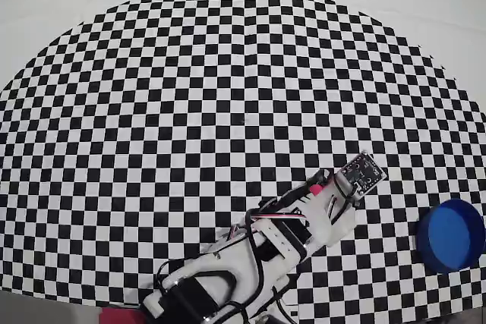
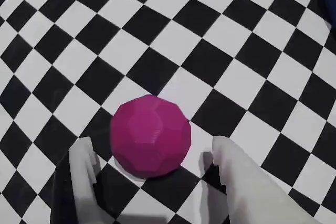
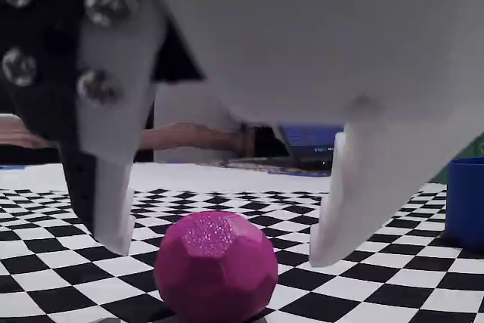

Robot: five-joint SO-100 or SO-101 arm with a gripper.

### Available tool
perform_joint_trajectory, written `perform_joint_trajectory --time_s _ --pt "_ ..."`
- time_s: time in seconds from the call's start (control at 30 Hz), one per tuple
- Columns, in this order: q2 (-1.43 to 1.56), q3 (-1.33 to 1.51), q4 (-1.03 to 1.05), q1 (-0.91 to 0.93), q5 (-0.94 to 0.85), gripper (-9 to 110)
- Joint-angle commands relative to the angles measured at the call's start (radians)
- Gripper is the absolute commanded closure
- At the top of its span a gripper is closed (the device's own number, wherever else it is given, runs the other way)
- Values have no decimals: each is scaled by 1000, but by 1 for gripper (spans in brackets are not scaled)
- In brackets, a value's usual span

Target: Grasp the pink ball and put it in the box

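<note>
Small magenta-pink ball (image 2: 151, 136), faceted rather than smooth, matte with a faint layered grain; looks like a printed plastic sphere, so judged light and stiff, unlikely to deform or break under the fingers; the flat facets should give the pads some bite, but a ball this round will roll off the checkered black-and-white cloth (image 2: 220, 61) if nudged from one side only.

Position: ball rests on the cloth, directly between the two fingertips in the wrist view and in the fixed view (image 3: 215, 266); in the overhead view only a sliver of pink (image 1: 320, 184) shows at the tip of the arm, the rest hidden under it.

Pincer: white two-finger gripper (image 2: 152, 163) stands part open, one finger on each side of the ball, a visible gap between each finger and the ball; nothing held; in the fixed view the gripper (image 3: 219, 240) has its tips low beside the ball, whether touching the cloth cannot be told.

Best hold, as a judgement: close across the widest girth, at mid-height, both fingers meeting it together so it is pinched and not pushed away; too high a grip would squeeze it out downward.

Round bright blue cup-like box (image 1: 451, 235) sits well apart, toward the right edge of the overhead view, open side up, apparently empty.

Count: one pink ball; one blue box; one arm with one gripper.
</note>
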Motion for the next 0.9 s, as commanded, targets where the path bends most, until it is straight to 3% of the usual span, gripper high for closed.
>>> perform_joint_trajectory --time_s 0.0,0.87 --pt "-18 5 -37 -3 -8 76" --pt "-114 -51 -77 -3 -12 76"
